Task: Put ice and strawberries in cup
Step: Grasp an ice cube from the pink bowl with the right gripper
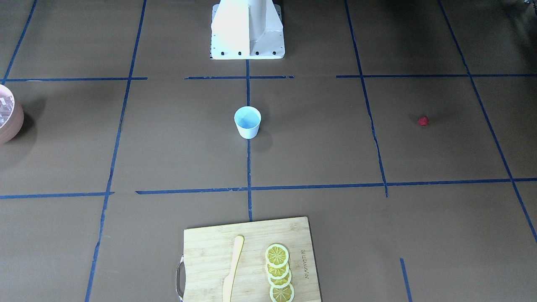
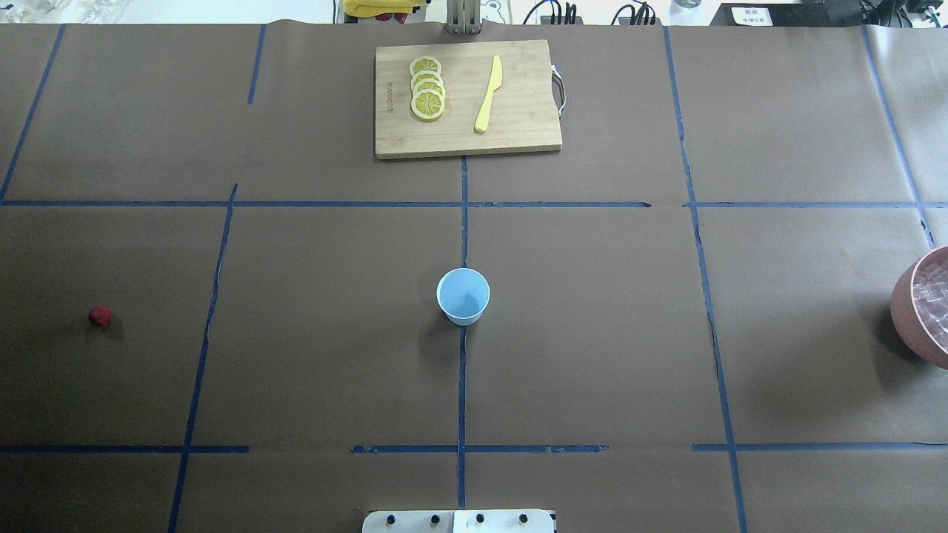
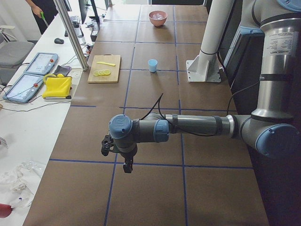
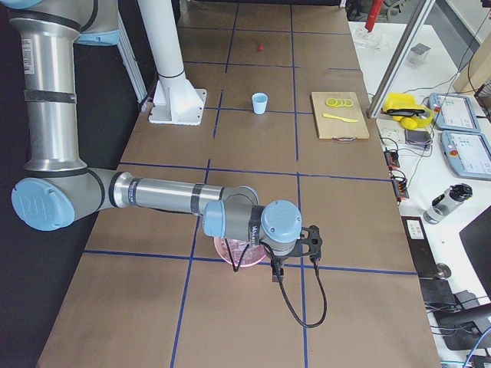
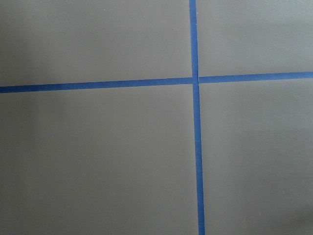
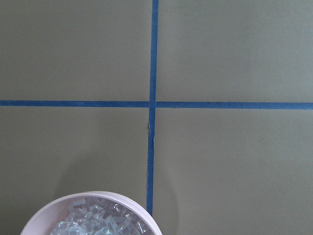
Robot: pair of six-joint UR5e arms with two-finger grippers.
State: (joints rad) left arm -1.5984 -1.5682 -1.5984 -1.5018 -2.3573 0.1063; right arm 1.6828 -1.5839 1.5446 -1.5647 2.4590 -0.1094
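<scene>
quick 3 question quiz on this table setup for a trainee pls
1. True or false: the cup has nothing in it yet.
2. Where is the ice now? A) in the cup B) in the pink bowl C) nowhere in view
3. Fill in: seen from the overhead view, the strawberry lies on the robot's ____ side of the cup.

Key: 1 true; 2 B; 3 left
</scene>
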